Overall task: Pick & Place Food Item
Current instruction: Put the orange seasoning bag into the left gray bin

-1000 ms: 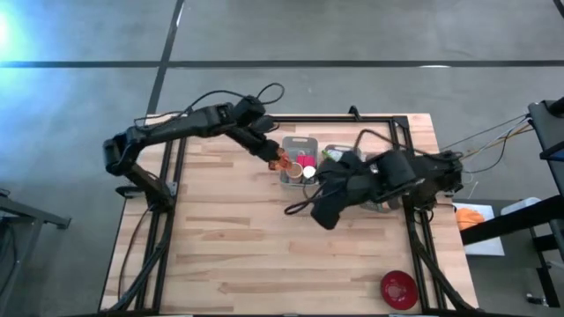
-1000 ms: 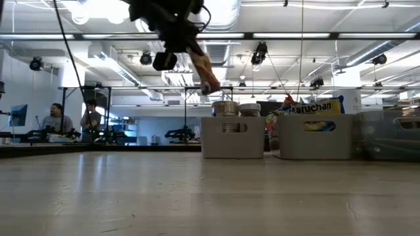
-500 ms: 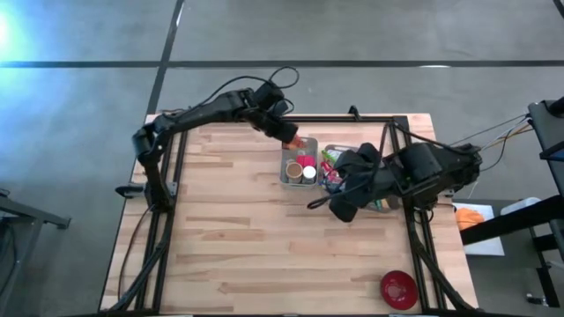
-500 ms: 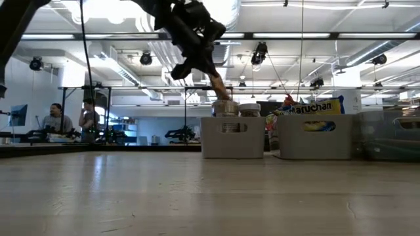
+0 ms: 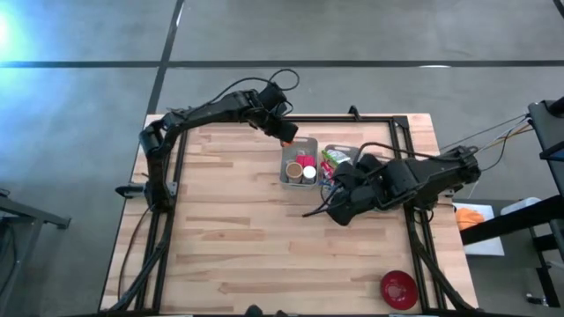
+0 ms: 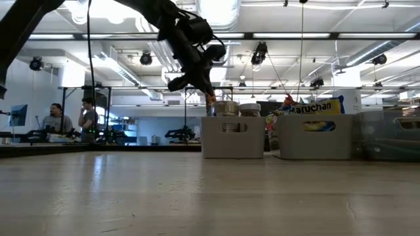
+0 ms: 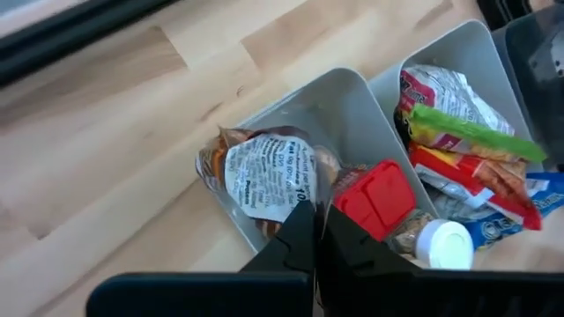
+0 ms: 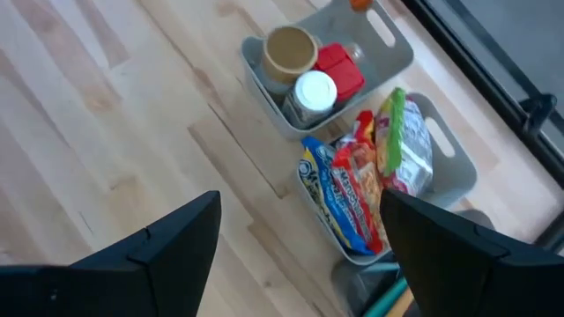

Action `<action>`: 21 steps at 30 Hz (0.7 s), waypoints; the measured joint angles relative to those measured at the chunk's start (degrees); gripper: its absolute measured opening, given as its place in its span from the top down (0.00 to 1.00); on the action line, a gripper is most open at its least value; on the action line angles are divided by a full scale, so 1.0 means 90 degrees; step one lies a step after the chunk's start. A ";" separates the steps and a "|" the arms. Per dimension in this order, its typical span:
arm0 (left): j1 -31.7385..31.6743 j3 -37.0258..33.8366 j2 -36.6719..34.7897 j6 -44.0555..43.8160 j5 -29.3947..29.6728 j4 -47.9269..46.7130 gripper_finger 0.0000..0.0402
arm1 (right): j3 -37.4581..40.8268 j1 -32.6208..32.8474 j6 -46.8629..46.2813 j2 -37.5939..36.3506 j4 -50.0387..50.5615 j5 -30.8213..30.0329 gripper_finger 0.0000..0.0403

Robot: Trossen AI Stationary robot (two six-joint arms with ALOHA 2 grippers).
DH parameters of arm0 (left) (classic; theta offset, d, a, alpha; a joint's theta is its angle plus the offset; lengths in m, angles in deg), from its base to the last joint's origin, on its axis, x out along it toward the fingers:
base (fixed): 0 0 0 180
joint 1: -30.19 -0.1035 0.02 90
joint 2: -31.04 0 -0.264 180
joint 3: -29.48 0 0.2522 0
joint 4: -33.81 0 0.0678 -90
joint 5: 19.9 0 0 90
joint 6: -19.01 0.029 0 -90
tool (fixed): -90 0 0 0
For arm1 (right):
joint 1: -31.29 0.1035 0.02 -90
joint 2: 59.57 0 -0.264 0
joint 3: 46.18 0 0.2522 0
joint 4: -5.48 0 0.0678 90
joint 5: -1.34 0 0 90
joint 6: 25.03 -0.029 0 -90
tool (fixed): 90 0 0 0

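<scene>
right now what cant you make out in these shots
- The left gripper is shut on a clear food packet over the left bin; in the left wrist view its fingers cover the packet's lower end.
- The packet label's print is too small to read.
- Low view: the bin walls hide all but the tops of the jars.
- Right wrist view: the open right gripper's fingers cover the table's near part.
- High view: the right arm hides part of the snack bin.

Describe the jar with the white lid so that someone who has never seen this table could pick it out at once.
Start at the two grey bins standing side by side near the table's far edge, and take the one holding jars, not the one stuffed with snack packets. In it, the jar with the white lid stands upright at the end nearer the table's middle, beside a brown-topped cup and a red-lidded container; it alone has a round white top.
</scene>
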 joint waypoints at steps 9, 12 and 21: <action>0.0040 -0.0055 0.0021 0.0255 0.0118 0.0018 1.00 | 0.0449 0.0013 -0.0470 -0.0320 -0.0016 0.0012 0.23; 0.0154 -0.0068 0.0025 0.0252 0.0121 0.0005 1.00 | 0.0446 0.0015 -0.0484 -0.0368 -0.0008 0.0011 0.23; 0.0380 -0.0073 0.0033 0.0226 0.0068 0.0129 1.00 | 0.0352 0.0015 -0.0437 -0.0372 -0.0027 0.0008 0.23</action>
